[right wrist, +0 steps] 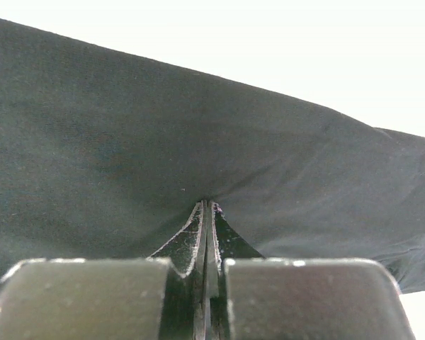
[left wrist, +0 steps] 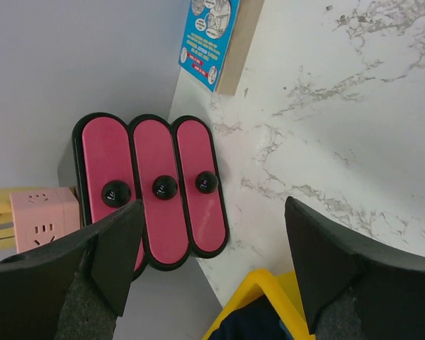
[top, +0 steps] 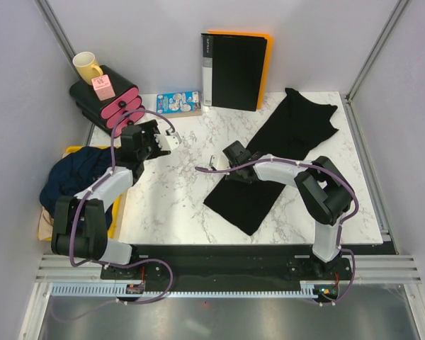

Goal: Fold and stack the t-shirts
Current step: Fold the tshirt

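**Inspector:** Report from the near edge outward.

**Operator:** Nearest me on the left, a yellow bin [top: 71, 150] sits off the table's [top: 177, 205] left edge. The navy t-shirt [top: 74, 177] lies bunched in it, unfolded. I see a tan edge under it but cannot tell what it is.

**Inspector:** The black one?

**Operator:** The black t-shirt [top: 287, 134] lies on the marble top as a long diagonal band. Its near end is by the middle of the near edge and its far end is at the far right corner. It is not folded square.

**Inspector:** Right arm?

**Operator:** My right gripper [top: 230, 159] is at the band's left edge, about midway along it. In the wrist view its fingers [right wrist: 297, 297] are clenched together with nothing between them, their tips on the black cloth.

**Inspector:** Left arm?

**Operator:** My left gripper [top: 163, 142] is farther back, over the bare marble near the far left corner. Its jaws are spread wide and hold nothing.

**Inspector:** Beyond that?

**Operator:** A black stand with three pink panels [left wrist: 152, 191] is just off the corner, with a pink plug cube [top: 103, 88] and a yellow mug [top: 87, 66] on top. A blue booklet [top: 178, 103] lies at the far edge. A black binder [top: 234, 71] with an orange back stands upright against the back wall.
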Robot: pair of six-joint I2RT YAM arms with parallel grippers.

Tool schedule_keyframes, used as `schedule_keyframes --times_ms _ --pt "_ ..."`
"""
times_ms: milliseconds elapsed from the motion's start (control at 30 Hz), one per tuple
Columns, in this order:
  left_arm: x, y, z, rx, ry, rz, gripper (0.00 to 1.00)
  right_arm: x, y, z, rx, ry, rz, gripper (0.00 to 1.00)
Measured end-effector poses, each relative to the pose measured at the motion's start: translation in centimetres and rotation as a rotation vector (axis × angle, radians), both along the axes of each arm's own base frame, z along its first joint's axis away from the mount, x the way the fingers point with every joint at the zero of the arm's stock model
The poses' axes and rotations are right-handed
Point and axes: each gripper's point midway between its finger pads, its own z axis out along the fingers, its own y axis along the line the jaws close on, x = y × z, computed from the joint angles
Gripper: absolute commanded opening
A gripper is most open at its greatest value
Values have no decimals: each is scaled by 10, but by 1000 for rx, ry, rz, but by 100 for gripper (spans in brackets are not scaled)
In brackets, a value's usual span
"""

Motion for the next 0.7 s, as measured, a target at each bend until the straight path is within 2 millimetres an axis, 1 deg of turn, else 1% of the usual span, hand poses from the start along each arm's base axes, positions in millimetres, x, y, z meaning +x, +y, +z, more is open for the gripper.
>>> schedule_keyframes --times_ms 200,300,500,567,700 --pt "-1 2 -3 -27 13 18 87 -4 6 -1 -1 2 15 0" --pt "6 7 3 -39 3 35 87 -17 18 -1 -12 -6 58 0" --pt "14 13 20 -46 -34 49 87 -72 52 -2 -11 24 210 0" --pt "14 13 21 -47 -37 48 87 -92 58 -2 -13 44 260 0" --pt "14 13 22 -50 -38 44 87 -135 64 -3 -31 96 364 0"
